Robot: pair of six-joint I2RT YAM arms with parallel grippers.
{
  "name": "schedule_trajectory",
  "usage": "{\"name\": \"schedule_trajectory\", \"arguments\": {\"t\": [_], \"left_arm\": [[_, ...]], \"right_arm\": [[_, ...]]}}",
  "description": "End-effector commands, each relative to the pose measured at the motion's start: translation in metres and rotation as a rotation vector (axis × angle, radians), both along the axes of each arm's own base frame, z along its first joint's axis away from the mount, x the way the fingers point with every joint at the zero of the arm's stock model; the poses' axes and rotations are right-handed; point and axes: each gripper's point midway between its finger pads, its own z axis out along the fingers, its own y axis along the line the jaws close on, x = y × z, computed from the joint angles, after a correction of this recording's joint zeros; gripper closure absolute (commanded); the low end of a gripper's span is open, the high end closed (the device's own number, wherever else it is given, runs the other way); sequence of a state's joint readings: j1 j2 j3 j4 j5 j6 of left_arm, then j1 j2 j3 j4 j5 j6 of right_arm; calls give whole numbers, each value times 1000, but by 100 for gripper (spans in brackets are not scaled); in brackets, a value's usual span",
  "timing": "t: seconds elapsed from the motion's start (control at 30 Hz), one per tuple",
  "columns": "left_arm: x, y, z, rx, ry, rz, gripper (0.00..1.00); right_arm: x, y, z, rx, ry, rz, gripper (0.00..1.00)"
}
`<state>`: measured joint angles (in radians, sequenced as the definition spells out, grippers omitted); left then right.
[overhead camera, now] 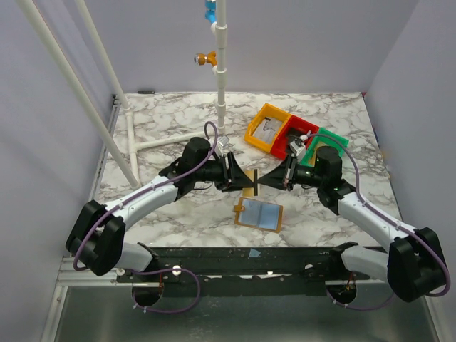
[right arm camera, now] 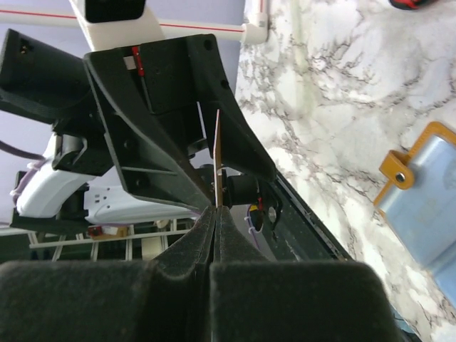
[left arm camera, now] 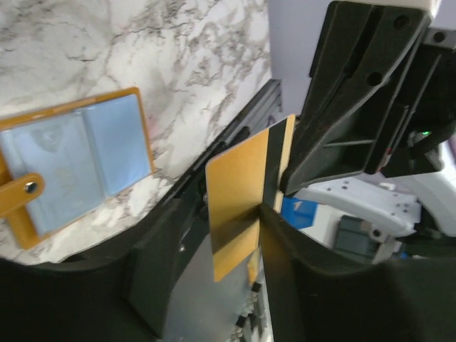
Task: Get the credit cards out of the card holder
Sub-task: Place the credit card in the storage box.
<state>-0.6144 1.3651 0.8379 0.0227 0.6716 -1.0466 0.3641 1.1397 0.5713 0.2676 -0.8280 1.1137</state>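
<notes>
Pale lilac walls (overhead camera: 320,43) close in a marble-patterned counter (overhead camera: 171,128), with white pipes (overhead camera: 222,71) rising at the far side and orange, red and green bins (overhead camera: 267,128) far right. From above, the two arms meet over the middle, the left fingers (overhead camera: 234,174) and right fingers (overhead camera: 274,177) coming together at a mustard credit card (overhead camera: 249,182) held upright in the air. The card holder (overhead camera: 258,214) lies open on the counter just nearer.

The left wrist view shows the card holder (left arm camera: 71,164) flat on the marble, blue-grey lining up. The credit card (left arm camera: 239,206) stands between the left fingers (left arm camera: 320,285), which are part open, one at its edge and the other apart.

In the right wrist view, the right fingers (right arm camera: 192,242) are pinched shut on the credit card (right arm camera: 217,157), seen edge-on.

This looks to me like a hand-over. The right side should not let go until the left has closed squarely on the flat faces. I cannot tell whether more cards sit in the sleeves.
</notes>
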Motion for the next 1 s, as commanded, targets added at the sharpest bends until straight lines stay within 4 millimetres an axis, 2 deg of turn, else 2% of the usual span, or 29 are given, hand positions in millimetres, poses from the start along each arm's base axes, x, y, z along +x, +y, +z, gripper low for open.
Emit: {"name": "schedule_trajectory", "arguments": {"t": [0.0,0.1,0.13,0.27,0.3,0.37,0.53,0.7,0.83,0.9,0.97], "left_arm": [[-5,-5,14,-85,6,-39,65],[-6,-6,14,-105,24,-45,94],[-6,-7,16,-115,25,-50,100],[-9,-9,19,-150,37,-61,100],[-10,-9,21,-158,39,-63,100],[-11,-9,24,-178,41,-67,100],[-12,-11,30,-231,58,-75,100],[-15,-15,44,-326,69,-104,100],[-15,-16,44,-330,76,-104,100],[-14,-16,43,-331,80,-104,100],[-14,-16,43,-333,79,-107,100]], "right_arm": [[-4,2,10,50,-23,46,99],[-4,2,9,47,-31,43,99],[-2,1,8,40,-33,37,95],[1,0,4,20,-41,14,54],[2,0,5,20,-43,12,50],[3,1,8,35,-50,11,47],[2,3,24,106,-75,22,49],[0,5,29,141,-77,36,54],[0,5,33,154,-82,41,60],[0,5,33,153,-84,44,66],[-1,5,31,148,-80,45,78]]}}
